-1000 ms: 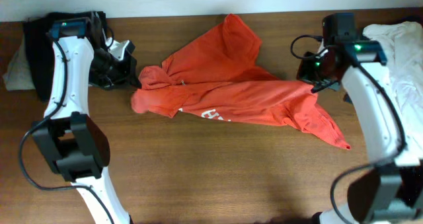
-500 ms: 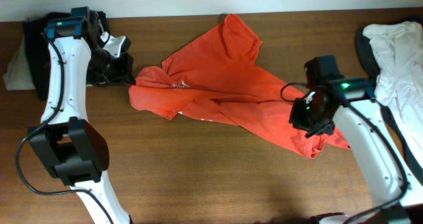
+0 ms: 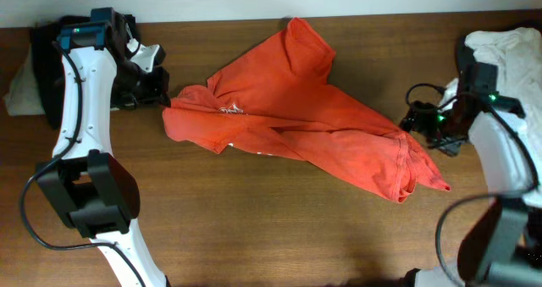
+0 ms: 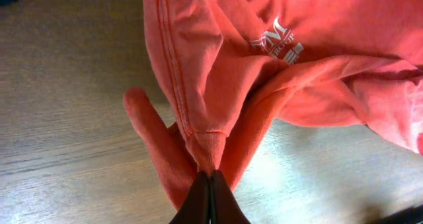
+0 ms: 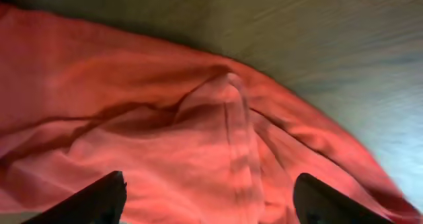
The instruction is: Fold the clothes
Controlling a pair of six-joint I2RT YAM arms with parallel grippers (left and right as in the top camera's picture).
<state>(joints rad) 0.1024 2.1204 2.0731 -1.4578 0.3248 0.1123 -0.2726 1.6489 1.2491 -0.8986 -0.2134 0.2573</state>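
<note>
The clothes in play are an orange-red T-shirt point(image 3: 296, 109), lying crumpled across the middle of the brown table point(image 3: 254, 228). Its white lettering point(image 4: 277, 42) shows in the left wrist view. My left gripper point(image 3: 163, 99) is at the shirt's left end, shut on a pinched fold of the orange fabric point(image 4: 210, 151). My right gripper point(image 3: 417, 124) hovers just beyond the shirt's right end. Its fingers point(image 5: 106, 197) stand wide apart over the orange cloth point(image 5: 165, 138), holding nothing.
A white garment point(image 3: 508, 58) is heaped at the back right, close behind the right arm. Dark clothes point(image 3: 51, 41) and a pale cloth point(image 3: 21, 92) sit at the back left behind the left arm. The table's back edge meets a white wall.
The right gripper carried the shirt's right corner forward, opened, let go and drew back to the right. The shirt's right part now lies doubled over. The left gripper kept its grip.
</note>
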